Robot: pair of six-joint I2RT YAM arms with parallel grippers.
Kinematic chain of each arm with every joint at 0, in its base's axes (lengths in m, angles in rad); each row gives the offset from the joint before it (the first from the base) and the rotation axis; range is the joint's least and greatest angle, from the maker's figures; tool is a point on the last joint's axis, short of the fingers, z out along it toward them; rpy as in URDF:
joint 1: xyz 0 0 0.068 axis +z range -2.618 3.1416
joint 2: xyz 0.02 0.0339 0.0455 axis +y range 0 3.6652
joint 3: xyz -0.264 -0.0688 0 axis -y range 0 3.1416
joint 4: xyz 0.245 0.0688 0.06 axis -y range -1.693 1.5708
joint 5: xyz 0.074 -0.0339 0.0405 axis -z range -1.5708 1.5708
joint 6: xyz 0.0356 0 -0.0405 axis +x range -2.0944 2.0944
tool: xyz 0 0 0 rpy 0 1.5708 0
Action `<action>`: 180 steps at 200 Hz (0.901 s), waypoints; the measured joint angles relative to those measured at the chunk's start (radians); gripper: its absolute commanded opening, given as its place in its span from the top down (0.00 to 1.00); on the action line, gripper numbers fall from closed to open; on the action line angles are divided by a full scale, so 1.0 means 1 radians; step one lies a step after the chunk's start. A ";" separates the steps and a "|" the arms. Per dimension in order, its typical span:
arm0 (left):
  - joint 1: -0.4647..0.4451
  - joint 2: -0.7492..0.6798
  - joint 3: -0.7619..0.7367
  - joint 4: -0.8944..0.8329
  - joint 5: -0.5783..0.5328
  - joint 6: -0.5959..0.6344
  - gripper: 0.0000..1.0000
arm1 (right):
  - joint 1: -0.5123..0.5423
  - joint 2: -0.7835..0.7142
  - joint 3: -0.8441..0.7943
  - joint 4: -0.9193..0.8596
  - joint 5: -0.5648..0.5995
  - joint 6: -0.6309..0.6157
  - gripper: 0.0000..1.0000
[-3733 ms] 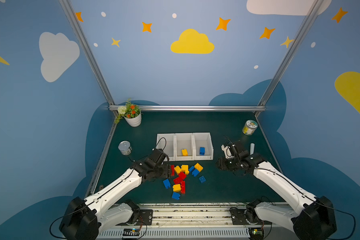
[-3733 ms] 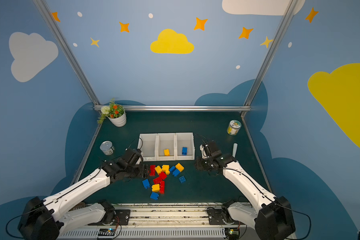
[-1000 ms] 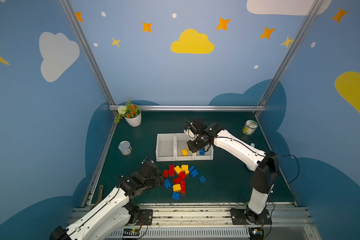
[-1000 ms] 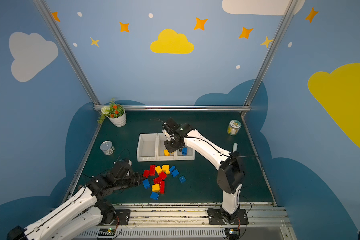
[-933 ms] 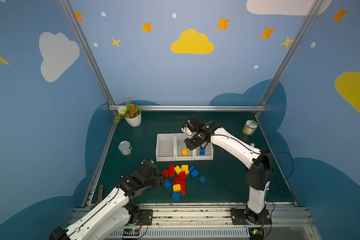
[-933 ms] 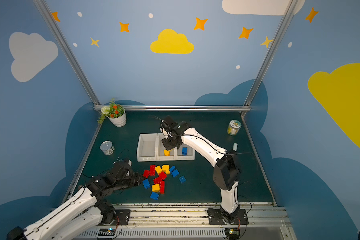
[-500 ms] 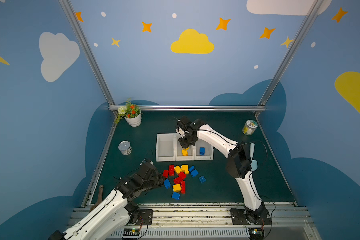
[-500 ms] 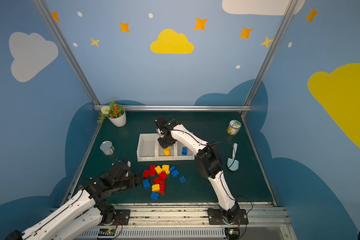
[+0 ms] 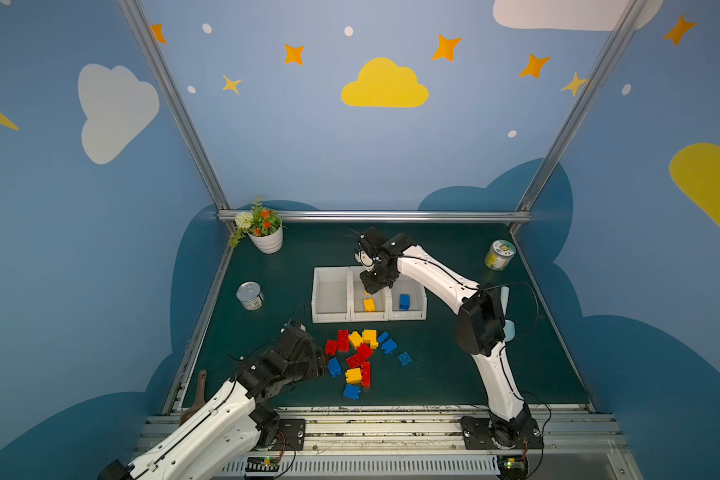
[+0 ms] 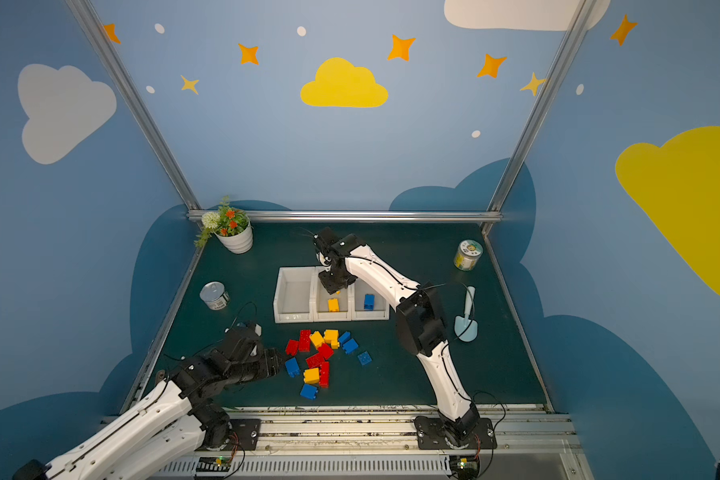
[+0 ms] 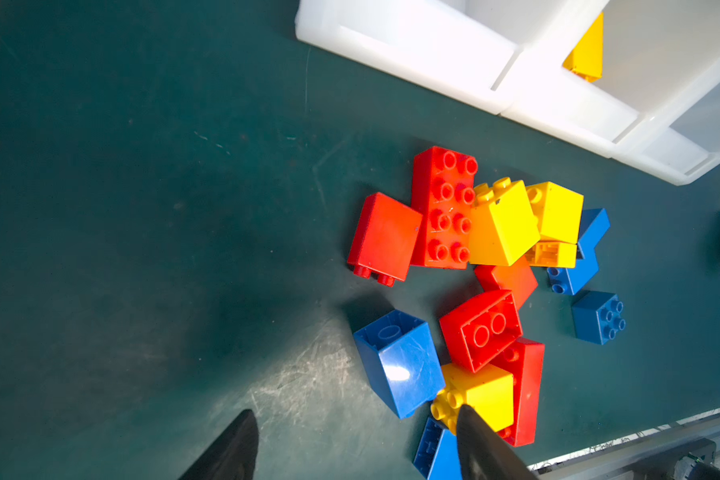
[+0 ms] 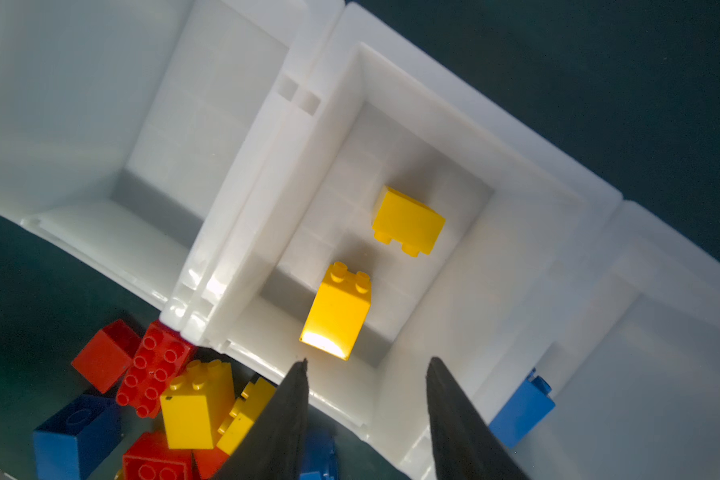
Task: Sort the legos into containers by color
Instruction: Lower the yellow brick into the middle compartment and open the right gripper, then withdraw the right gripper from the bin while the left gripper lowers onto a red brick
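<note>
Right gripper (image 12: 367,361) moved across to middle bin (image 9: 369,316), let go of yellow brick (image 12: 408,220). Fingers (image 12: 292,415) stood apart, held nothing. It lay in that bin, at 12 o'clock from other yellow brick (image 9: 368,304). Left gripper (image 11: 356,411) was open wide, empty, at 9 o'clock from brick pile (image 9: 360,353).

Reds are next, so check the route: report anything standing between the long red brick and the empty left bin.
Nothing visible does. Only bare mat lies between the long red brick and the empty left bin, whose front wall must be cleared. The right gripper hovers over the middle bin.
</note>
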 measured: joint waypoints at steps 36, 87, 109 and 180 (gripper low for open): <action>0.000 0.006 0.000 0.005 0.003 0.001 0.24 | 0.000 -0.096 -0.082 0.017 -0.016 0.012 0.52; 0.000 0.091 0.010 0.033 0.009 0.026 0.24 | 0.000 -0.295 -0.302 0.069 -0.045 0.047 0.52; 0.000 0.171 0.045 0.040 0.008 0.055 0.25 | -0.002 -0.389 -0.418 0.098 -0.053 0.074 0.52; 0.000 0.493 0.181 0.082 -0.006 0.178 0.27 | -0.041 -0.657 -0.721 0.161 -0.063 0.177 0.51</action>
